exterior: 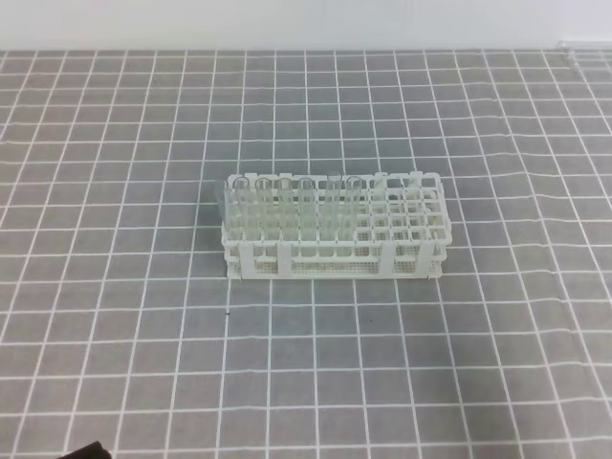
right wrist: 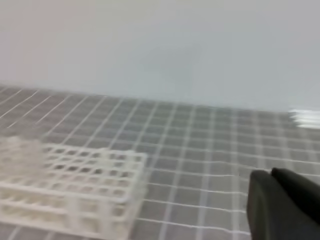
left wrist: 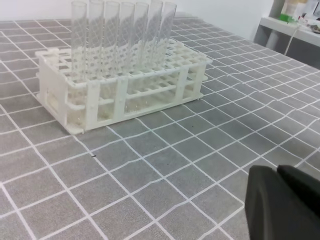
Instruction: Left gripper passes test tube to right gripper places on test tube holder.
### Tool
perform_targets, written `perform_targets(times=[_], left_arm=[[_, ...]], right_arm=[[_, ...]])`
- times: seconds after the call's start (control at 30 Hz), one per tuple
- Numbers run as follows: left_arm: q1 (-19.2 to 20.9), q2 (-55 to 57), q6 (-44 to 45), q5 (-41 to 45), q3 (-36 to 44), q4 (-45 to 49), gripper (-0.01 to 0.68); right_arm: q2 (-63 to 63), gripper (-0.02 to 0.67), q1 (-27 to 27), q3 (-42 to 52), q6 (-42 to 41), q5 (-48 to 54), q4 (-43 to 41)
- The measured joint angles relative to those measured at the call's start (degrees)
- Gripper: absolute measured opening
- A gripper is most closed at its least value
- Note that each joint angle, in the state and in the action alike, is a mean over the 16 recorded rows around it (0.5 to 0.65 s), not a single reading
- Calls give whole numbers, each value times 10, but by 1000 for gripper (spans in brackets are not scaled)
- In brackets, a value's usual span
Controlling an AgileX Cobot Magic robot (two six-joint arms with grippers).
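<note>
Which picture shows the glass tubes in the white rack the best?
The left wrist view: the tubes stand close, sharp and upright at one end of the rack. The high view shows them small and faint. In the right wrist view they are only a blur.

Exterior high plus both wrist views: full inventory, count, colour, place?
test tube holder: one, white, middle of the mat.
test tubes: seven seen from the left wrist, clear, upright in the holder's left end.
mat: one, grey with white grid lines, covers the table.
shelf: one, pale, far right in the left wrist view, blurred items on it.
left gripper: one, black fingers shut, holding nothing.
right gripper: one, black fingers shut, holding nothing.
</note>
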Motion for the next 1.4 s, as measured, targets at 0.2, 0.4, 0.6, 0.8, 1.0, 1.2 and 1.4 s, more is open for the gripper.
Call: perform_targets(times=[0.2,0.4,0.6,0.8,1.0,1.2,1.4], left_arm=[[0,0,0,-1,0,0,0],[0,1,0,-1,0,0,0],[0,1,0,-3,1,0,-1],[0,1,0,-2,1,0,-1],[0,1,0,-4,2,0,-1],[0,1,0,-2,1,0,0],[0,1,0,-3,2,0,0]], right_arm=[[-119,-13,-104,86,-1,-9,13],[-206,-13,-158,136,-2,-6,24],[-236,-13,-173,147,-7,8,30],[-238,-13,-159,147,-20,44,34],[-238,-13,-144,147,-31,103,48],[-238,-13,-140,147,-35,157,64],[-238,-13,-140,147,-35,186,72]])
